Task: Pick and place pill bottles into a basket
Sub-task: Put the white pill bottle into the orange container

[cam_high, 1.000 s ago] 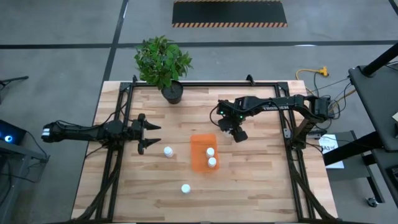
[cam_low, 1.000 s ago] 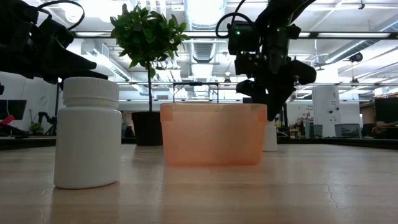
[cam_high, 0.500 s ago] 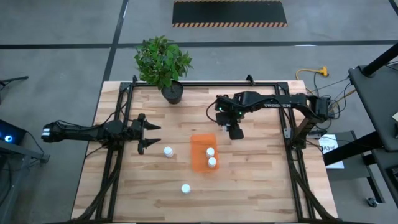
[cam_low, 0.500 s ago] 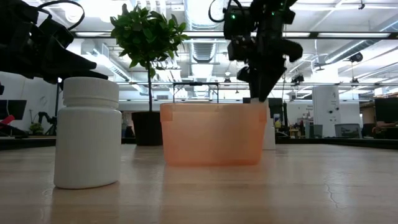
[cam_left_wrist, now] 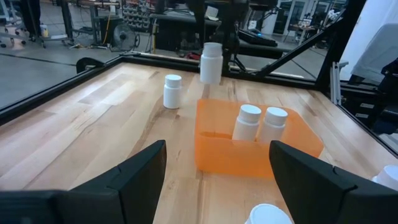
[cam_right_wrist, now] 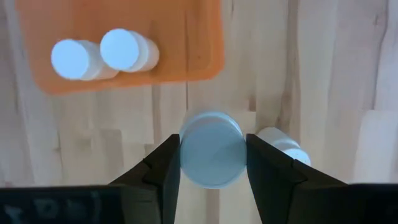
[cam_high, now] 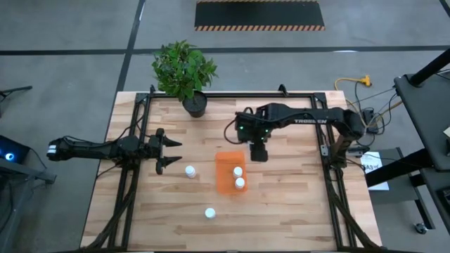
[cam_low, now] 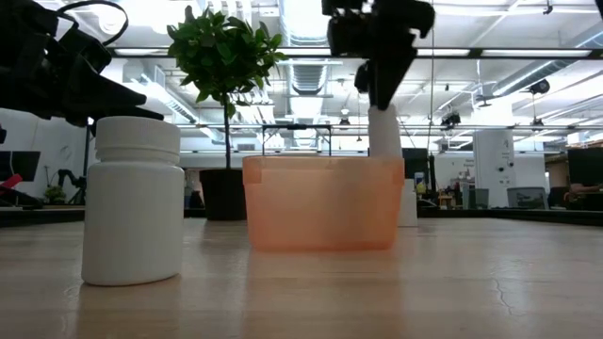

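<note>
My right gripper (cam_high: 257, 152) is shut on a white pill bottle (cam_right_wrist: 212, 155) and holds it in the air just beyond the far right corner of the orange basket (cam_high: 226, 174). Two bottles (cam_left_wrist: 249, 121) (cam_left_wrist: 274, 123) stand inside the basket. Another bottle (cam_right_wrist: 281, 144) stands on the table below the held one. Two more stand on the boards left of and nearer than the basket (cam_high: 190, 171) (cam_high: 209, 212). My left gripper (cam_high: 171, 152) waits open at the table's left, pointing at the basket. My right gripper pinches the bottle's upper part (cam_left_wrist: 211, 50) between its two fingers, one finger on each side of the round body (cam_right_wrist: 185, 155). The fingers come from above, pointing down. The bottle hangs nearly upright below them (cam_low: 382, 132), clear of the table and above the basket's rim.
A potted plant (cam_high: 187, 74) in a black pot stands at the table's far edge, left of my right arm. A black frame (cam_high: 133, 176) runs along the table's sides. Bare boards lie to the right of the basket and along the near edge.
My right gripper has risen with the bottle, gone a little toward the table's left, nearer the basket, and rolled about its downward-pointing line. The bottle, low behind the basket before, now hangs above the rim.
</note>
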### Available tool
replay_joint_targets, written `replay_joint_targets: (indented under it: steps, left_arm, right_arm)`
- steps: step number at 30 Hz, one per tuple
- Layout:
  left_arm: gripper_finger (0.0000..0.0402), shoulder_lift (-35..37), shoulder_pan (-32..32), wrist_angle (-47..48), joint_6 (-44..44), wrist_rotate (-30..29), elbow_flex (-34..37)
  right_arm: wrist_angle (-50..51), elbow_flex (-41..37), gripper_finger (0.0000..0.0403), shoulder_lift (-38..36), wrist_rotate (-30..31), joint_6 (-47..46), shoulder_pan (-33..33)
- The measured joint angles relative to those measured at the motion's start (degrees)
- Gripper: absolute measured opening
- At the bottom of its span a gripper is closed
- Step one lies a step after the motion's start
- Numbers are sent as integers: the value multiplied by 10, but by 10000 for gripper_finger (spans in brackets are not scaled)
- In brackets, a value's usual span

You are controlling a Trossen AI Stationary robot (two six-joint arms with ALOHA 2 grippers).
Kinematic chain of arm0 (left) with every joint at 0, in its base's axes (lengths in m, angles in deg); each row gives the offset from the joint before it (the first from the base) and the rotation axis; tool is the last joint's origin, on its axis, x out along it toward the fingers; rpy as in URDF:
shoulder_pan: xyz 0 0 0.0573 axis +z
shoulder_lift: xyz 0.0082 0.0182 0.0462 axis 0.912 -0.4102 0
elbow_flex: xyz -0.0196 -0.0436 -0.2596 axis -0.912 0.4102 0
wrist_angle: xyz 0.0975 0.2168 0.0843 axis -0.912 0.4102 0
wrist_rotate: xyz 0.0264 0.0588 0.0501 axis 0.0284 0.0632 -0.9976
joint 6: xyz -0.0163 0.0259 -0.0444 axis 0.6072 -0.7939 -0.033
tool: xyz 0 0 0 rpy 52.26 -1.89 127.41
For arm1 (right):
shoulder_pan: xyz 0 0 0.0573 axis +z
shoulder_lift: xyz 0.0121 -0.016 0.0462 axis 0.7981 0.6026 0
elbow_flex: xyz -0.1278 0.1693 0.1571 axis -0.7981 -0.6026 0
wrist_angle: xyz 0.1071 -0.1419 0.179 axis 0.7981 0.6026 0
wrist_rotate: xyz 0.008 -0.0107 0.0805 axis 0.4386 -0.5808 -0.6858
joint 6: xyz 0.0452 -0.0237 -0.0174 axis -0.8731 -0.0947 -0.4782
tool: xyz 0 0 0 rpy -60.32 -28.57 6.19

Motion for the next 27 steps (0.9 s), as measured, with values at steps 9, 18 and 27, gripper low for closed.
replay_joint_targets:
  steps: [9, 18, 27]
  left_arm:
    - [267, 0, 0, -1, 0, 0, 0]
    - [267, 0, 0, 0, 0, 0, 0]
    - [267, 0, 0, 0, 0, 0, 0]
  right_arm:
    - [21, 146, 139, 81, 12, -42, 24]
    - [53, 245, 139, 153, 12, -38, 32]
    - [64, 253, 139, 165, 11, -23, 57]
